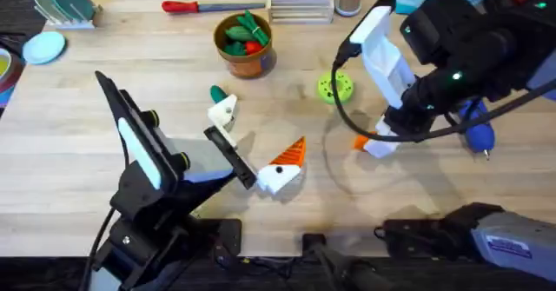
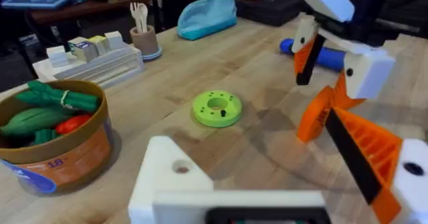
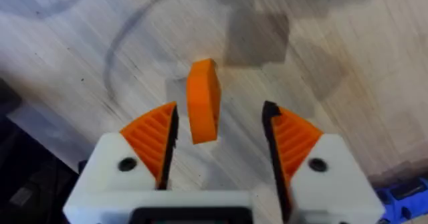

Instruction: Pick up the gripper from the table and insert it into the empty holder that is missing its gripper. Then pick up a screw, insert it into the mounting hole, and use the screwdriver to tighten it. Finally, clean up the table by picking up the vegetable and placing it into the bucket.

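While the right arm bends down over the right side of the table, its right gripper [image 3: 217, 140] hangs with jaws spread either side of the gripper [image 3: 203, 101], the small orange wedge standing on the wood between the ribbed pads [image 3: 155, 140], touching neither; the left arm lies low across the middle, the left gripper [image 1: 280, 165] near the board; one finger carries an orange pad, the holder [image 2: 175, 177] is bare white plastic with a mounting hole; I cannot tell its opening. Table [image 1: 78, 152] is pale planked wood. Bucket [image 1: 246, 46], orange-brown and round, holds other vegetables [image 1: 238, 31]; green disc [image 1: 334, 88] beside it; blue screwdriver [image 1: 476, 130] lies at right.
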`<state>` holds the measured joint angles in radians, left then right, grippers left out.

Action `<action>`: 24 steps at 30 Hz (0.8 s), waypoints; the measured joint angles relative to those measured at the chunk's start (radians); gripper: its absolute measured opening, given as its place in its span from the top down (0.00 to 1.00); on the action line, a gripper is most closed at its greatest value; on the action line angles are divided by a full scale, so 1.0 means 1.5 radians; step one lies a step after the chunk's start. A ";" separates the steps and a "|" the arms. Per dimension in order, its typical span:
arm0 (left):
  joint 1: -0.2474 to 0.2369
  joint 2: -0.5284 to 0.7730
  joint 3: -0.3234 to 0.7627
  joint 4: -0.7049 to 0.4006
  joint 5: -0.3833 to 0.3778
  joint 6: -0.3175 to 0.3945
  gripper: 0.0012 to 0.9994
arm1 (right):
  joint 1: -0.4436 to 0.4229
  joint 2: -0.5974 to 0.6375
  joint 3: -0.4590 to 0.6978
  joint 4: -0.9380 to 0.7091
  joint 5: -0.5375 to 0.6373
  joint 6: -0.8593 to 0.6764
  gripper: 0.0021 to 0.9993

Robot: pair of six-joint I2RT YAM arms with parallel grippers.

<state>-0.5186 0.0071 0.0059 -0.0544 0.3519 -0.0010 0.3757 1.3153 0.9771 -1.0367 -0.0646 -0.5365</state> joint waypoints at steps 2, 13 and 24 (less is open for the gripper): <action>0.000 0.000 0.000 0.000 0.000 0.000 0.01 | 0.006 0.003 0.000 -0.001 0.010 0.000 0.29; 0.000 0.000 0.000 0.000 0.000 0.000 0.01 | 0.019 0.003 0.000 -0.013 0.026 -0.003 0.31; 0.000 0.000 0.000 0.000 0.000 0.000 0.01 | 0.021 0.003 -0.015 -0.002 0.028 -0.003 0.38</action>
<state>-0.5186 0.0074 0.0059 -0.0547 0.3519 -0.0010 0.4076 1.3201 0.9546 -1.0393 -0.0227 -0.5415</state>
